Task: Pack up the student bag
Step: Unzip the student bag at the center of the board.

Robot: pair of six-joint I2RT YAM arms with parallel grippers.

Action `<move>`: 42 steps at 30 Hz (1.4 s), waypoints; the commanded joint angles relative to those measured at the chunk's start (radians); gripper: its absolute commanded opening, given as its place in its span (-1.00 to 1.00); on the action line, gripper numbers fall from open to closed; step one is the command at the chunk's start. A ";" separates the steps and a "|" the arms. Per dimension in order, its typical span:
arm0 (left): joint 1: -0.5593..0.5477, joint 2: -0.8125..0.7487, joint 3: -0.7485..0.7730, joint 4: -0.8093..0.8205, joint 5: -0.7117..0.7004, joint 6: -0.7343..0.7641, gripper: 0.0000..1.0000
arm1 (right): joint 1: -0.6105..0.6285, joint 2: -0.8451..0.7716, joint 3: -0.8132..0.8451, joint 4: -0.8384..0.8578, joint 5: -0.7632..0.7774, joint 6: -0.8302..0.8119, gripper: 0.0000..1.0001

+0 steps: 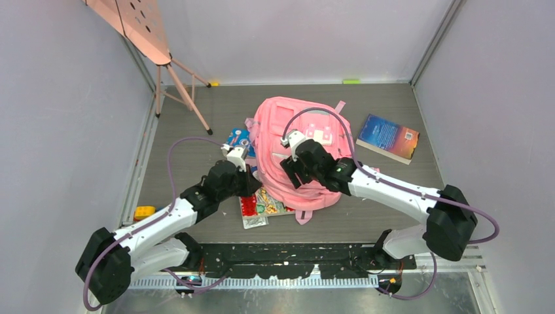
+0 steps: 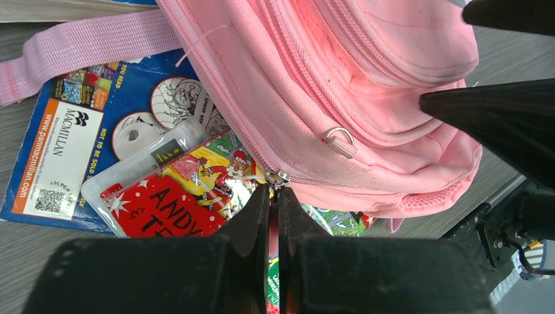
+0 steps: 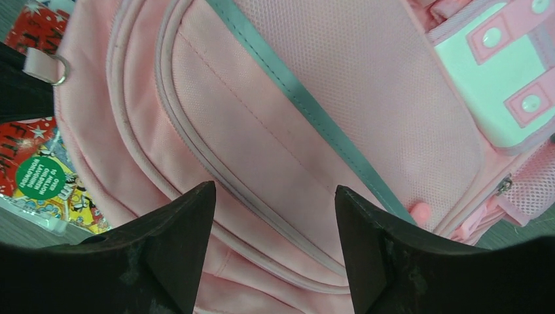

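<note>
Blue book (image 2: 85,140) reads "MACMILLAN"; red packet (image 2: 177,204) against student bag (image 2: 340,72) reads "ANDY"

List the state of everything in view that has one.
backpack, lying front up, zips look closed
left gripper, shut, tips at the backpack's zip slider
right gripper, open above the backpack's front
blue book, closed, lying apart from the backpack
red comic, on a clear plastic pack, partly under the backpack
</note>
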 commanded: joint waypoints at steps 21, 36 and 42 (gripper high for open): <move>-0.026 0.004 0.093 -0.097 0.116 0.037 -1.00 | 0.095 0.166 0.106 0.162 0.283 0.040 -0.99; -0.265 0.112 0.090 0.144 0.011 -0.182 -1.00 | 0.096 0.216 0.153 0.249 0.202 0.202 -0.99; -0.353 0.192 0.092 0.256 -0.121 -0.256 -1.00 | 0.095 0.216 0.138 0.288 0.210 0.236 -0.99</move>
